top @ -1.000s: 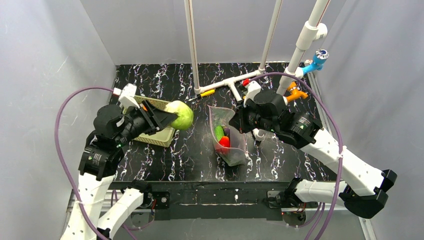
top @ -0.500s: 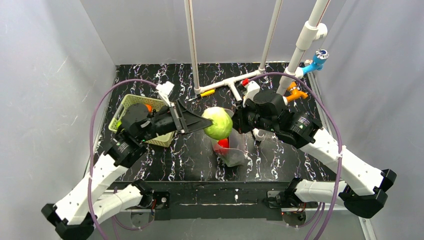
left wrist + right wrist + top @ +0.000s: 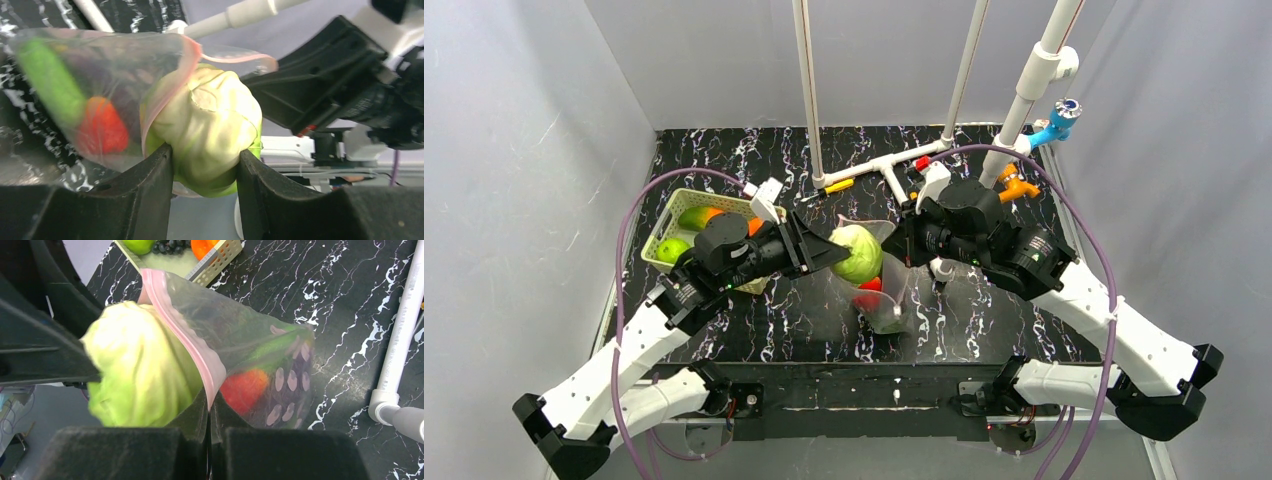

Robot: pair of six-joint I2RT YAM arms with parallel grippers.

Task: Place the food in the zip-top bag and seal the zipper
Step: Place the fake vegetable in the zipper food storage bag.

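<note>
My left gripper [image 3: 832, 252] is shut on a pale green leafy cabbage [image 3: 857, 253], which sits at the mouth of the zip-top bag [image 3: 884, 290]. In the left wrist view the cabbage [image 3: 210, 125] is squeezed between both fingers, partly inside the pinkish zipper rim [image 3: 165, 95]. My right gripper [image 3: 906, 246] is shut on the bag's zipper edge [image 3: 195, 355] and holds the mouth up and open. Inside the bag I see a red tomato [image 3: 243, 388] and a green cucumber [image 3: 272, 347]. The cabbage [image 3: 135, 365] sits at the left, beside the zipper rim, in the right wrist view.
A pale green lattice basket [image 3: 674, 212] at the left holds a green apple [image 3: 671, 249], an orange piece [image 3: 755, 226] and other food. White pipes [image 3: 879, 165] stand at the back. A yellow-handled tool [image 3: 836, 186] lies near them.
My left arm has carried the cabbage from beside the basket rightward to the bag's mouth and lowered it partly inside. The right gripper has kept hold of the bag's edge.
</note>
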